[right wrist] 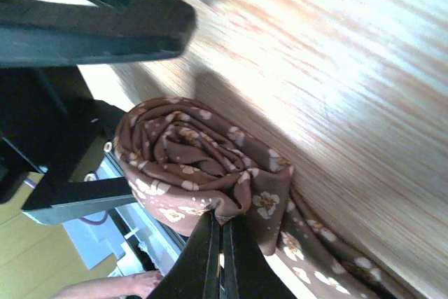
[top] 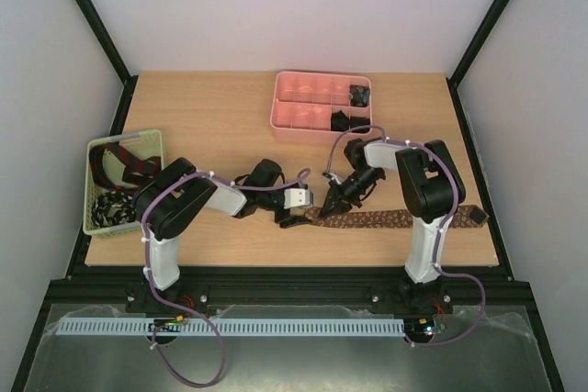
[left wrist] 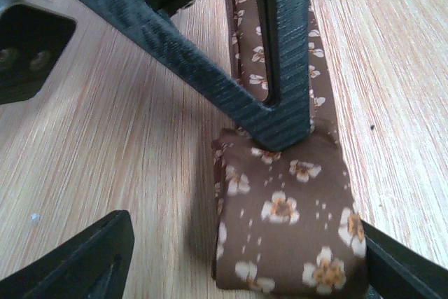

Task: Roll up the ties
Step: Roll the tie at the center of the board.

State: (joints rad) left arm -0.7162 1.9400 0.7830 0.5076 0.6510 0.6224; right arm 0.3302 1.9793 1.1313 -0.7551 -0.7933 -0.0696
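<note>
Right wrist view: the brown tie point(right wrist: 189, 166) is partly rolled. Its coil sits by the middle of the worktop's point(top: 211, 126) near edge, and the unrolled length trails toward the near right corner. Risk: the coil looks loosely wound and could spring open or shift if the pinch slips, since only an outer fold appears caught. Right jaws are closed tight on that fold. Left jaws stand wide apart either side of the coil, gripping nothing.
</note>
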